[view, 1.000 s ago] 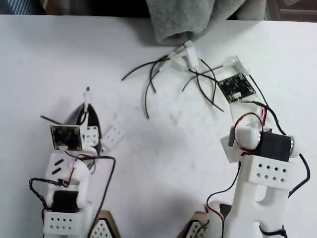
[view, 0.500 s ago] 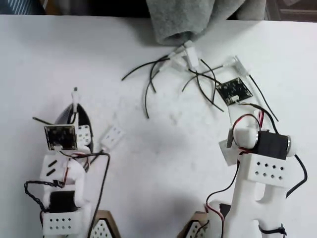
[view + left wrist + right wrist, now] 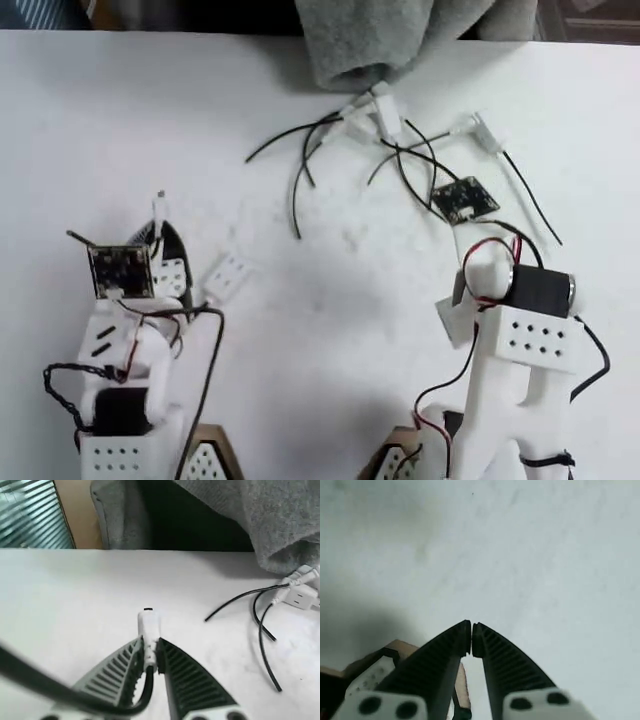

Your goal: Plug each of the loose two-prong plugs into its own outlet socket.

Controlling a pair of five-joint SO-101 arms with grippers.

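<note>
My left gripper (image 3: 160,228) (image 3: 149,647) is shut on a white two-prong plug (image 3: 160,205) (image 3: 149,624), whose black cord (image 3: 60,690) trails back along the arm. One white outlet socket block lies on the table just right of that gripper. Far across the table, another white socket block (image 3: 383,115) (image 3: 303,596) lies among loose black cords (image 3: 300,180), and one more white plug (image 3: 485,132) lies to its right. My right gripper (image 3: 471,631) is shut on nothing, pointing down at bare table short of those cords.
A grey cloth (image 3: 390,35) (image 3: 260,520) hangs over the table's far edge behind the cords. Tan mounts (image 3: 205,455) (image 3: 395,652) sit at the arm bases. The white tabletop (image 3: 350,300) lies open between the arms.
The left gripper, still holding the plug, swung left and then drew back toward its base. The right arm pulled back away from the cords.
</note>
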